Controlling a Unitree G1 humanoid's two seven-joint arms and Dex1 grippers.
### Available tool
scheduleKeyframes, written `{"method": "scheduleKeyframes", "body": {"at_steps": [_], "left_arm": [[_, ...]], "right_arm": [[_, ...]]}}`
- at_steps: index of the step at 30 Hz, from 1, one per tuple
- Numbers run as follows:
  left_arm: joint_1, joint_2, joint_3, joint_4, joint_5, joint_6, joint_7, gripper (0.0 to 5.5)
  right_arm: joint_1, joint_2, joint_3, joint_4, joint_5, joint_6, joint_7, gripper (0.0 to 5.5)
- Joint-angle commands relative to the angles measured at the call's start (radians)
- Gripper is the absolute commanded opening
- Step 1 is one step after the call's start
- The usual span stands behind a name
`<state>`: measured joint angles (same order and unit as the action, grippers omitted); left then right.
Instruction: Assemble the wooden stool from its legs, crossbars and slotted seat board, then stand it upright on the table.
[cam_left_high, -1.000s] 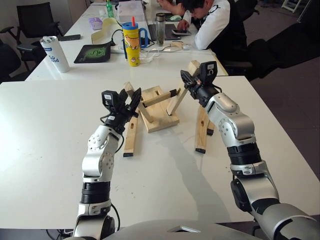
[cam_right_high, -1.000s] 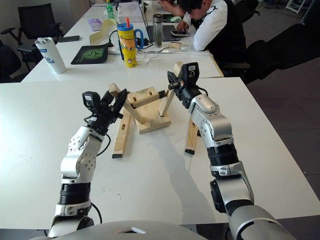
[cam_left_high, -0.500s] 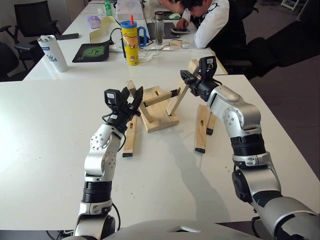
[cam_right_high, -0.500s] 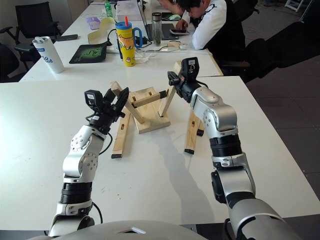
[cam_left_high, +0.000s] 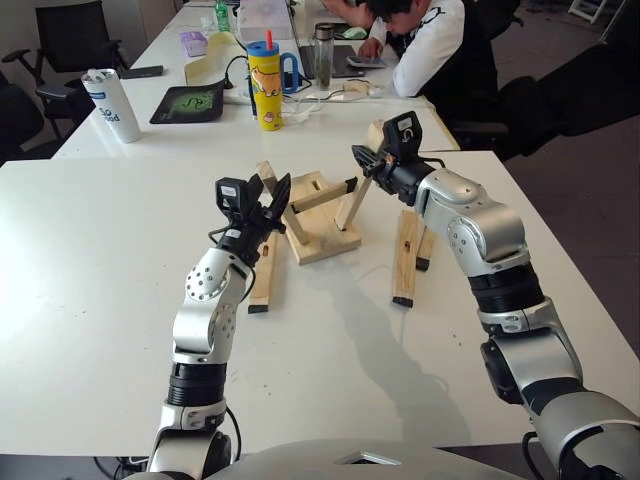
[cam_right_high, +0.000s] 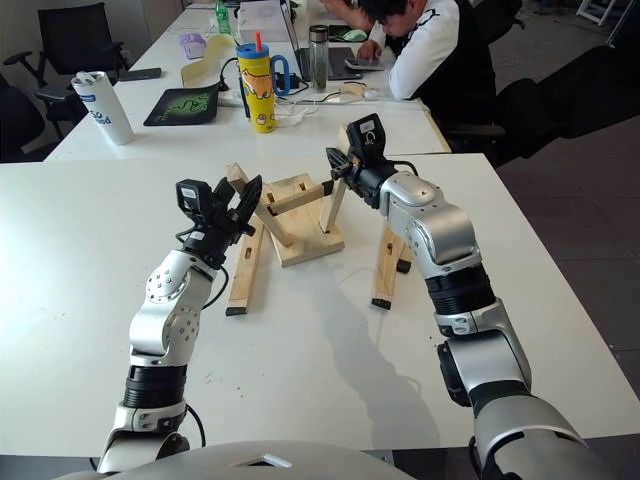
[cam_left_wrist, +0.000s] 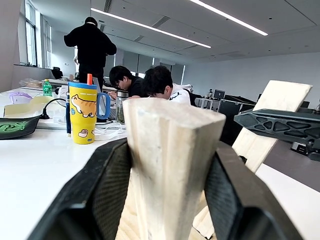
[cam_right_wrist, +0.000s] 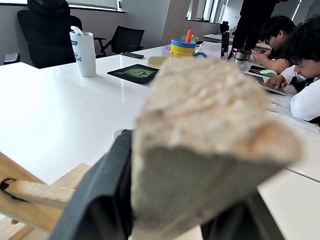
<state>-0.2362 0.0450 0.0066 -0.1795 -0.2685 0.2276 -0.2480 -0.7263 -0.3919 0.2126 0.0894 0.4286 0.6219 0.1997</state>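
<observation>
Toward the table's (cam_left_high: 100, 300) far edge, head views: noting seat board (cam_left_high: 325, 240) lying flat, two legs (cam_left_high: 352, 200) slanting up, crossbar (cam_left_high: 322, 195) bridging them. Left wrist view: seeing left gripper (cam_left_wrist: 170, 195) pinching one leg (cam_left_wrist: 170, 130) at its top. Right wrist view: seeing right gripper (cam_right_wrist: 165, 215) clamping the other leg (cam_right_wrist: 210, 115). Judging wood stiff, light; favouring holds lower down, sparing loose joints. Taking pad contact from wrist views, layout from head views.

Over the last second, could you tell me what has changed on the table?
The right gripper, shut on the right leg, eased toward the robot's left as its elbow swung outward. The left gripper, shut on the left leg, edged slightly rightward. The seat board and both loose side pieces stayed put.
</observation>
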Motion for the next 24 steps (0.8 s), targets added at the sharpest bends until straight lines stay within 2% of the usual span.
{"method": "scheduleKeyframes", "body": {"at_steps": [1, 3, 9, 11, 14, 24], "left_arm": [[-0.082, -0.002, -0.026, -0.076, 0.012, 0.006, 0.012, 2.09], [-0.103, -0.004, -0.029, -0.084, 0.010, 0.015, 0.015, 2.09], [-0.151, -0.001, -0.030, -0.082, 0.016, 0.042, 0.031, 2.09], [-0.162, -0.001, -0.035, -0.075, 0.023, 0.043, 0.029, 2.09], [-0.168, 0.001, -0.038, -0.068, 0.029, 0.045, 0.026, 2.09], [-0.145, 0.014, -0.037, -0.045, 0.032, 0.037, 0.012, 2.09]], "right_arm": [[0.181, -0.073, 0.256, 0.060, -0.155, 0.145, 0.123, 1.28], [0.194, -0.043, 0.216, 0.064, -0.086, 0.190, 0.123, 1.28], [0.200, 0.067, -0.001, 0.135, 0.067, 0.267, 0.039, 1.28], [0.194, 0.091, -0.039, 0.134, 0.077, 0.250, 0.017, 1.80], [0.185, 0.125, -0.087, 0.128, 0.062, 0.219, -0.010, 2.28], [0.172, 0.179, -0.167, 0.088, 0.031, 0.140, -0.033, 2.28]]}}
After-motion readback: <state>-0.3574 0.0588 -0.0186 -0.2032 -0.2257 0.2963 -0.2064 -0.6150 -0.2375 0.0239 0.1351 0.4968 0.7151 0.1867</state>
